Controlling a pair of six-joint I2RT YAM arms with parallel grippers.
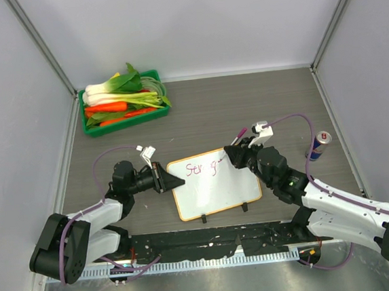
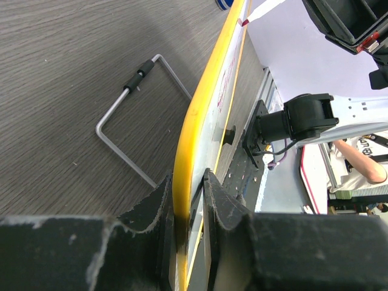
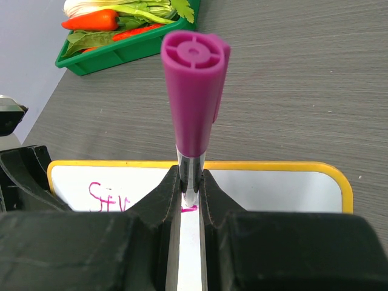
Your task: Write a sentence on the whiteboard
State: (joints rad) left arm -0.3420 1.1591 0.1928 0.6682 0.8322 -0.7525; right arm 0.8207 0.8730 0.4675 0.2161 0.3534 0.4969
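The whiteboard (image 1: 215, 188), white with an orange-yellow frame, stands at a slant mid-table with two black feet on its near edge. Pink writing, the start of the sentence (image 1: 203, 168), runs along its top left. My left gripper (image 1: 172, 179) is shut on the board's left edge; in the left wrist view the yellow frame (image 2: 200, 109) sits between the jaws (image 2: 188, 200). My right gripper (image 1: 231, 154) is shut on a magenta marker (image 3: 194, 91), held upright with its tip down on the board (image 3: 267, 188) beside the pink letters (image 3: 109, 197).
A green tray (image 1: 120, 118) of vegetables stands at the back left. A blue-and-silver can (image 1: 318, 145) stands right of the board. A bent metal wire stand (image 2: 130, 115) lies on the table behind the board in the left wrist view. Grey walls enclose both sides.
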